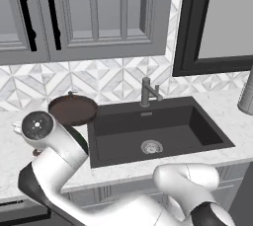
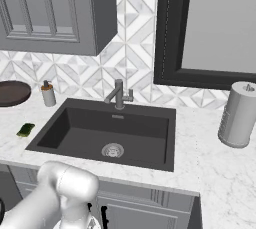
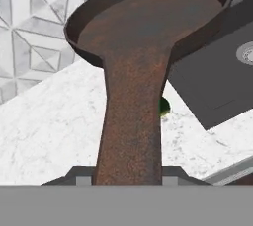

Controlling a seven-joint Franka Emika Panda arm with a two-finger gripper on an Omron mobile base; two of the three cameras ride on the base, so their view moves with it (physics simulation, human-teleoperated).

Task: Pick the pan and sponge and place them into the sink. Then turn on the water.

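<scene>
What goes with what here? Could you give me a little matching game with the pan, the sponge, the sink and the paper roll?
Things:
1. round dark brown frying pan
2. small yellow and green sponge
3. dark charcoal rectangular sink
4. grey paper towel roll

States:
A. standing upright on the counter right of the basin
B. lying flat on the marble left of the basin
C. held up by its handle in the claw
D. dry, tap not running

Pairs: 1-C, 2-B, 3-D, 4-A

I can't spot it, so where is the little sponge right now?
The sponge lies on the marble counter just left of the sink in the right base view, in front of the soap bottle.
</scene>
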